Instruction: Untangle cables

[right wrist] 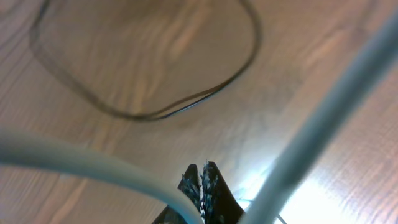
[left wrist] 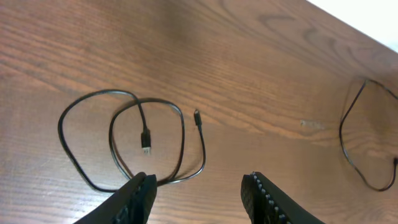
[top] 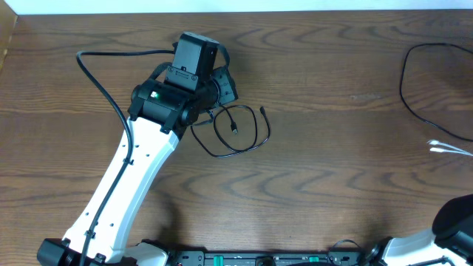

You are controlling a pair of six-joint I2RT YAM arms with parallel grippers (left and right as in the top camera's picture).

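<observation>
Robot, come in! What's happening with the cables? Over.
Left claw open over black cable. Right claw shut, white cable close by. Nothing in the way.

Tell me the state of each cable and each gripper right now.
left gripper: open, holding nothing.
right gripper: shut, apparently pinching the white cable.
looped black cable: flat on table, crossing itself, both plugs free.
white cable: lifted, strands meeting at right gripper.
second black cable: open curve, lying apart.

Overhead, low left wrist: shared black cable [left wrist: 184,134]

Two black cables [top: 268,129] [top: 402,85], one white cable [top: 451,148]
</observation>
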